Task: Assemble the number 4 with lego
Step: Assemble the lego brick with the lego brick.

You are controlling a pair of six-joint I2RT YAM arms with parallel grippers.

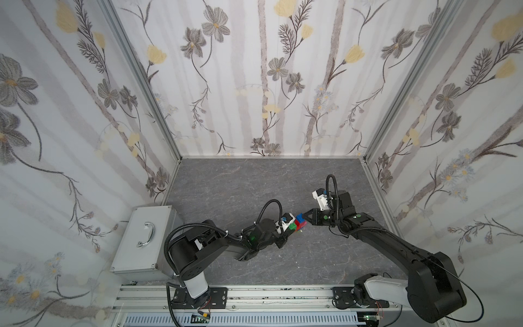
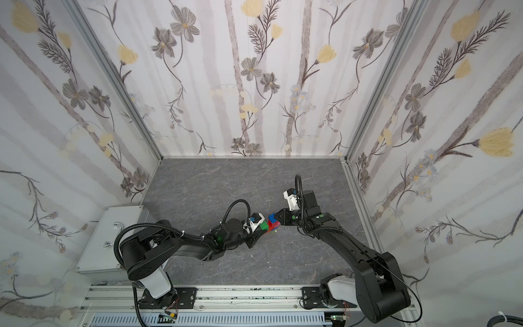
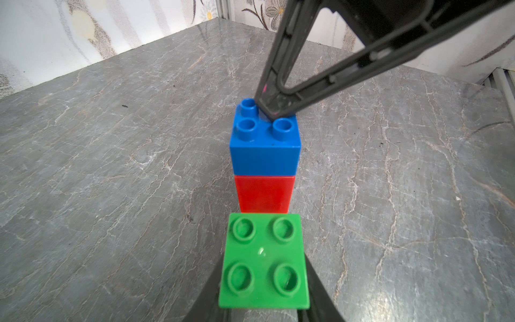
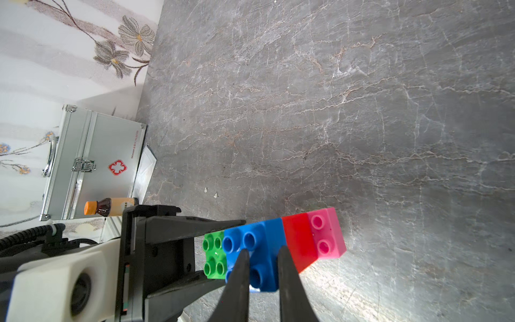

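The lego forms one joined cluster in mid-table: a green brick (image 3: pixel 263 259), a blue brick (image 3: pixel 264 142) stacked on a red one (image 3: pixel 263 193), and a pink brick (image 4: pixel 324 234) beyond the red. In both top views the cluster (image 1: pixel 297 224) (image 2: pixel 271 222) sits between the two arms. My left gripper (image 3: pixel 263 281) is shut on the green brick, one finger on each side. My right gripper (image 4: pixel 263 249) is shut to a narrow slit. Its tips (image 3: pixel 274 111) press on the blue brick's studded top and cover one stud. The full number 4 shape cannot be made out.
A silver metal case (image 1: pixel 144 240) with a handle stands at the left edge of the grey stone-pattern table (image 1: pixel 254 184). A brown bottle with an orange cap (image 4: pixel 108 207) lies beside the case (image 4: pixel 92 164). Flowered walls enclose three sides; a rail (image 1: pixel 254 297) runs along the front.
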